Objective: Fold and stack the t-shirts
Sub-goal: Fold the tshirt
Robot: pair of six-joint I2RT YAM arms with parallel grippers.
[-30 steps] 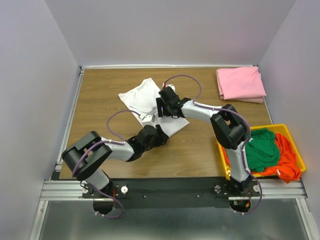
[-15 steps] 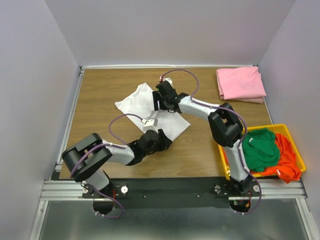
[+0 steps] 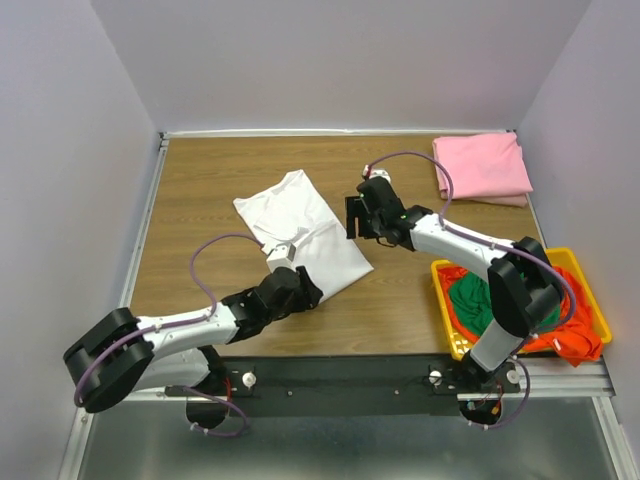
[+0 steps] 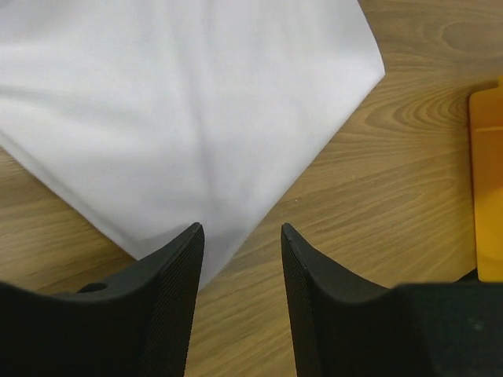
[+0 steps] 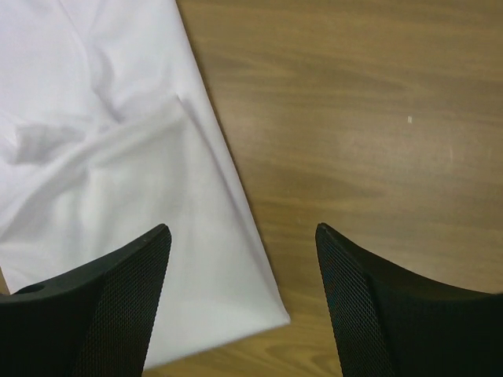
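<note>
A folded white t-shirt (image 3: 298, 228) lies flat on the table's middle, also filling the left wrist view (image 4: 181, 118) and the left of the right wrist view (image 5: 102, 196). My left gripper (image 3: 306, 288) is open at the shirt's near corner, with the corner's tip and some bare wood between its fingers (image 4: 177, 267). Just off the shirt's right edge, my right gripper (image 3: 354, 218) hangs open and empty; its fingers (image 5: 130, 275) straddle that edge. A folded pink t-shirt (image 3: 481, 167) rests at the far right. Green (image 3: 480, 305) and orange (image 3: 578, 338) t-shirts sit crumpled in the basket.
The yellow plastic basket (image 3: 578, 262) stands at the near right, its corner also visible in the left wrist view (image 4: 487, 181). My right arm's elbow (image 3: 525, 290) hangs over the basket. Grey walls enclose the table on three sides.
My right gripper has moved right, off the white shirt to its right edge. The left arm has drawn back toward the near edge. The shirt now lies flatter and more spread.
</note>
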